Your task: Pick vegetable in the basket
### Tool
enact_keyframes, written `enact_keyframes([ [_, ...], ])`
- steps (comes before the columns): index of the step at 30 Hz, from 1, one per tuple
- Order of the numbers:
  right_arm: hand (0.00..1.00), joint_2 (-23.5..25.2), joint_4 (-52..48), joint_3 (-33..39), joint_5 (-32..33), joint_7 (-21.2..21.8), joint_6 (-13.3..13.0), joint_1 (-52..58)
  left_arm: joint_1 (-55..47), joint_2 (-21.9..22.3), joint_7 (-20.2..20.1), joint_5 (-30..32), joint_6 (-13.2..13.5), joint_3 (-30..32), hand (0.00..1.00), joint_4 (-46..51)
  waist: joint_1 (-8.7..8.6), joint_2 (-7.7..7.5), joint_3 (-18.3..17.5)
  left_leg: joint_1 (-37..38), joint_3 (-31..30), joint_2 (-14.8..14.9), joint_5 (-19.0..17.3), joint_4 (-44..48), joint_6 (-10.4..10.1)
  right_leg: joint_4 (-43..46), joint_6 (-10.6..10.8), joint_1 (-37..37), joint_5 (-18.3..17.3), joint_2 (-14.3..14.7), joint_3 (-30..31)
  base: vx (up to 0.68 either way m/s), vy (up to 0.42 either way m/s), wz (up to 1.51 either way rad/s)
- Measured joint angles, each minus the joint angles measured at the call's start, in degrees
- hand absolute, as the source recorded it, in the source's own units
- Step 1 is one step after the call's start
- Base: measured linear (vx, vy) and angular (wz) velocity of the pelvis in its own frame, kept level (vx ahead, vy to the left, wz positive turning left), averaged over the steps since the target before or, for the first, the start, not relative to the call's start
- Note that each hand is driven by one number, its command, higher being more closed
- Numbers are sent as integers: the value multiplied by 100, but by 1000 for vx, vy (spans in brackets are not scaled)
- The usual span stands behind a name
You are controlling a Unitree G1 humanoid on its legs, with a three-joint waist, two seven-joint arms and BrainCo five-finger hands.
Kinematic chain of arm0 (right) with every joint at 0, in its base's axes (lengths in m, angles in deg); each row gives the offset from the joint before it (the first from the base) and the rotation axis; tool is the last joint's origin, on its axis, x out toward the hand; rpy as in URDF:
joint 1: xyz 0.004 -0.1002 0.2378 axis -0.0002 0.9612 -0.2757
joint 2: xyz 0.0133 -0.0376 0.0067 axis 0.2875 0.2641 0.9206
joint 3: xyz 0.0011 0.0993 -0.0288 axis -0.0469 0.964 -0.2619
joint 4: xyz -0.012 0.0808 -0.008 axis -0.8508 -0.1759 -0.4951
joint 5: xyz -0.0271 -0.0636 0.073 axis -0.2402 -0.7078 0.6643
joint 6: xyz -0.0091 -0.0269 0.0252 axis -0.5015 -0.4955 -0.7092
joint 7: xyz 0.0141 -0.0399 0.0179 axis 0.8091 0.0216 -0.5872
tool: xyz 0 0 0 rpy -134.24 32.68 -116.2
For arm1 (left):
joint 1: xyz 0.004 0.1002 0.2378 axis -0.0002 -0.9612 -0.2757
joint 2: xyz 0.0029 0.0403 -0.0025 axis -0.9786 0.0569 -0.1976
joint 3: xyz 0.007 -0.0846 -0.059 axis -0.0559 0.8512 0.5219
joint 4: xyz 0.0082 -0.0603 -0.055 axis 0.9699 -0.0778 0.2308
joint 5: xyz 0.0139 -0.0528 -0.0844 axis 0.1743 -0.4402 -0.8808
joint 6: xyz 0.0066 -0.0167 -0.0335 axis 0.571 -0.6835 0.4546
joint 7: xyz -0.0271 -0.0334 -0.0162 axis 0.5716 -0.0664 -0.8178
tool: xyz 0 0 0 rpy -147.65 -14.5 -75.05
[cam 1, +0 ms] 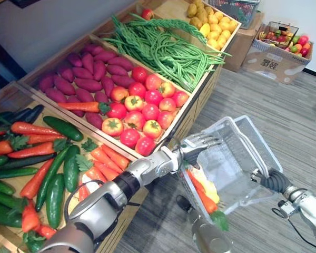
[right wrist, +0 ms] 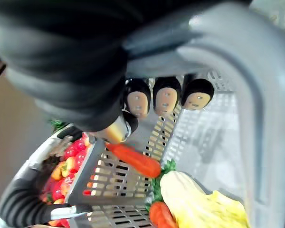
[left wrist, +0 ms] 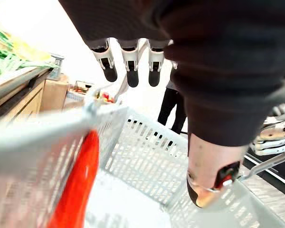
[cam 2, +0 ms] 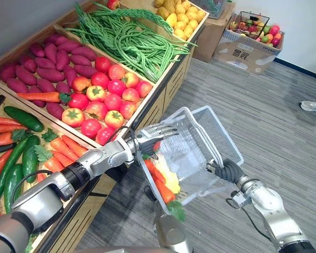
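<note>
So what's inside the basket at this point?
Orange carrots with green tops and a pale yellow vegetable lie against the low wall of the basket. Anything beneath them is covered. The left hand hovers open above; the right hand grips the handle.
</note>
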Motion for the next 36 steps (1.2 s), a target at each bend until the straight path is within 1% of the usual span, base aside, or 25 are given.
enact_keyframes([
  [2,100,28,96,91,-105,0,28,155,-40,-3,-13,-187,63,-134,0,113,-1,1,-1,-41,-84,2,-2,8,4,4,0,-5,0,-24,-53,8,-23,14],
  [4,100,31,101,187,-181,-9,75,223,-97,-9,-34,-189,96,-179,0,232,1,1,-1,-47,-107,5,-2,15,4,13,0,-4,0,-28,-69,15,-16,8],
  [6,100,106,107,439,-250,-41,90,277,-178,-23,-66,-201,119,-229,0,382,0,2,-2,-52,-128,7,-3,27,5,29,0,-2,0,-34,-82,20,-14,4],
  [10,100,284,99,866,-263,-259,88,283,-280,-56,-110,-232,142,-358,0,574,-1,4,-4,-106,-220,63,-24,130,41,56,0,0,-1,-55,-156,17,-11,9],
  [12,100,375,101,1050,-263,-311,88,297,-307,-64,-124,-408,160,-361,0,681,-1,2,-7,-162,-305,115,-39,206,65,64,-1,0,-1,-78,-241,15,-19,21],
  [14,100,393,101,1068,-264,-397,88,299,-397,-88,-128,-414,185,-348,0,803,21,9,-13,-165,-344,124,-39,221,65,68,-2,19,-2,-92,-273,18,-11,15],
  [17,100,597,117,1136,-291,-413,73,429,-548,-183,-155,-417,198,-343,0,1011,23,13,-26,-256,-493,180,-53,296,93,68,-13,38,-9,-133,-403,13,-6,23],
  [20,100,884,586,1329,-340,-432,59,476,-824,-317,-258,-598,201,-224,0,1386,61,40,-100,-365,-690,218,-60,356,112,68,-30,38,-19,-188,-573,22,7,29],
  [21,100,1017,838,1481,-535,-494,58,492,-981,-385,-273,-646,203,-103,0,1612,122,51,-110,-383,-761,232,-59,370,114,68,-31,62,-20,-205,-625,32,14,23],
  [22,100,1141,1103,1621,-575,-539,73,516,-1087,-455,-275,-652,206,-10,0,1800,184,52,-118,-425,-822,239,-59,382,120,68,-32,82,-20,-225,-676,18,11,27],
  [23,100,1207,1232,1683,-674,-584,78,526,-1160,-493,-275,-653,211,61,0,1893,204,58,-135,-457,-887,239,-55,385,132,68,-37,86,-23,-252,-730,12,7,36],
  [25,100,1441,1663,1807,-890,-720,126,631,-1394,-656,-273,-782,237,241,0,2163,316,69,-251,-566,-1080,235,-24,386,192,68,-46,96,-29,-336,-916,3,4,44],
  [28,100,1754,2091,2046,-1109,-816,158,648,-1683,-800,-266,-862,243,425,0,2430,363,74,-390,-677,-1335,229,8,385,248,68,-91,139,-58,-435,-1172,-19,-3,49],
  [29,100,1963,2344,2235,-1203,-927,177,654,-1832,-870,-260,-866,248,545,0,2641,438,75,-422,-739,-1514,223,29,388,285,68,-122,203,-79,-501,-1333,-35,-4,59],
  [31,100,2166,2514,2441,-1204,-1078,224,699,-1957,-903,-236,-866,254,667,0,2861,553,76,-457,-813,-1692,204,57,385,333,69,-142,244,-93,-576,-1515,-61,-7,64],
  [32,100,2347,2758,2682,-1199,-1184,229,694,-2114,-909,-195,-866,273,817,0,3056,647,76,-525,-940,-1907,182,89,383,387,69,-205,260,-136,-666,-1724,-69,-10,83],
  [35,100,2612,3299,3142,-1190,-1396,235,578,-2427,-941,-82,-866,282,1107,0,3323,742,47,-649,-1171,-2351,134,181,353,467,70,-248,321,-169,-816,-2162,-47,-12,87],
  [36,100,2743,3697,3425,-1180,-1534,236,477,-2575,-970,-57,-868,283,1321,0,3455,856,20,-740,-1288,-2599,48,287,256,503,71,-264,340,-181,-923,-2397,-32,-13,84],
])
